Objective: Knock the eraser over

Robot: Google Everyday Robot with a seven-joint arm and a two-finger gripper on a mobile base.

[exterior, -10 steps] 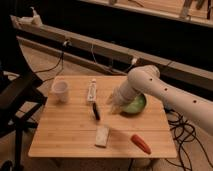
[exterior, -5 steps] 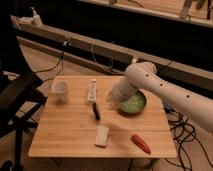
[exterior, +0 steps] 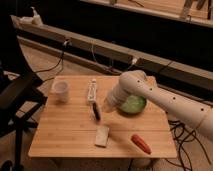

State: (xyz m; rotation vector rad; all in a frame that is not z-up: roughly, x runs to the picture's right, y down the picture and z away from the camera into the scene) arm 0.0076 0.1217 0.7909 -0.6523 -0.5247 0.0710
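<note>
A small dark narrow eraser stands on the wooden table, just left of centre. My gripper is at the end of the white arm, which reaches in from the right. It hangs low over the table, close to the right of the eraser. It does not touch the eraser.
A white cup stands at the back left and a white tube lies behind the eraser. A green bowl sits partly behind the arm. A beige block and a red oblong thing lie near the front edge. A black chair stands to the left.
The arm has swung a little to the left, and the gripper is now closer to the eraser. The things on the table have not moved.
</note>
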